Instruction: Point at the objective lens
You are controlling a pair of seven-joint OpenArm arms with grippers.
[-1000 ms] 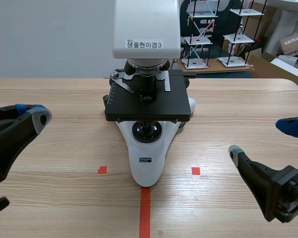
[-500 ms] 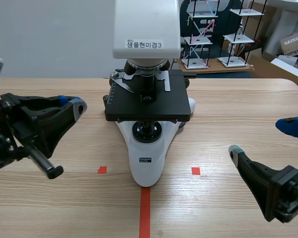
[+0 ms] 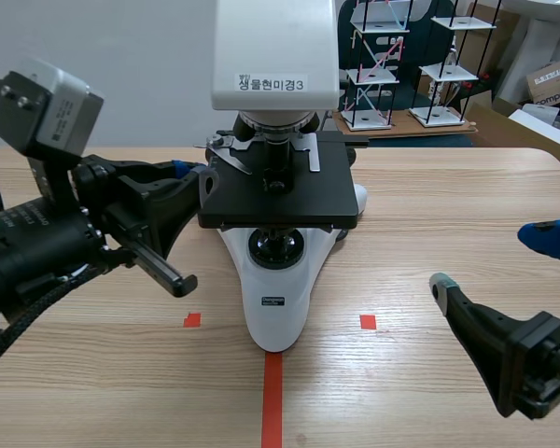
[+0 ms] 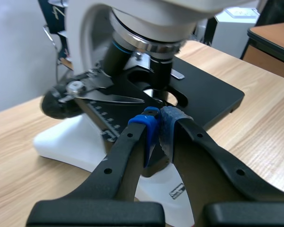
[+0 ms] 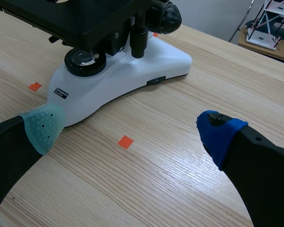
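Observation:
A white microscope [image 3: 278,299] with a black stage [image 3: 280,201] stands mid-table. Its black objective lens [image 3: 278,159] hangs from the nosepiece over the stage, and the left wrist view shows the objective lens [image 4: 162,73] just beyond my fingertips. My left gripper [image 3: 201,177] is shut on nothing at the stage's left edge. In its own view the left gripper [image 4: 158,125] points toward the lens without touching it. My right gripper [image 3: 493,261] stands open low at the right, and the right gripper [image 5: 132,132] holds nothing, a short way from the microscope base [image 5: 132,80].
Orange-red tape marks [image 3: 273,392] lie on the wooden table in front of the microscope. Wire racks [image 3: 373,65] and cardboard boxes [image 3: 551,84] stand beyond the table's far right. The stage clip and scale [image 4: 104,97] sit near my left fingers.
My left arm has swung to the right from the table's left edge to the stage's left side. The right arm has not moved.

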